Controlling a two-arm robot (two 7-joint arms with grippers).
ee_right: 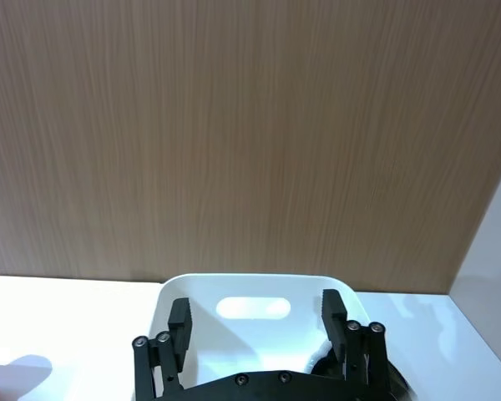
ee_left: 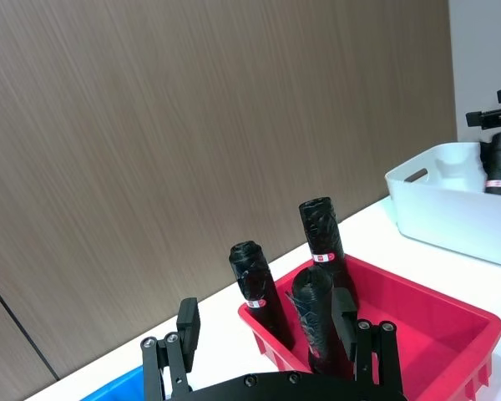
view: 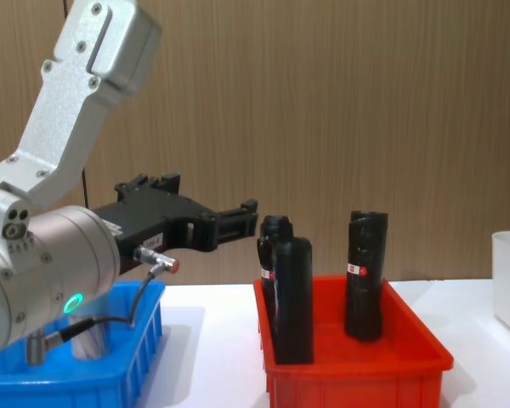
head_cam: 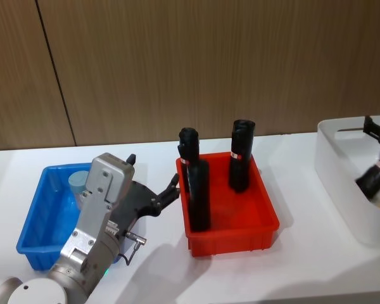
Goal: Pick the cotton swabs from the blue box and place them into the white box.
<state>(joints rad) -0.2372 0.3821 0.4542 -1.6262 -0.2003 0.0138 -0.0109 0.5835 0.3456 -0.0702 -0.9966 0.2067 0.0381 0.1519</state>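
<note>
Near the desk's left edge, our left gripper (head_cam: 172,190) hovers agape, empty; a swab tub (head_cam: 80,183) remains in the blue box (head_cam: 39,209). Right gripper (ee_right: 257,316), spread empty, over the white box (head_cam: 342,171).

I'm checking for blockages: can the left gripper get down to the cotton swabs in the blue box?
Probably yes: the left gripper, open, hovers beside the blue box, and nothing covers the cotton swabs.

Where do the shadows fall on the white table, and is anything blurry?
Head view: the red bin throws a soft grey shadow toward the robot's left, over the table. Chest view: the left arm's near joint looms large and a bit soft. Right wrist view: the white box looks bright, nearly washed out.
</note>
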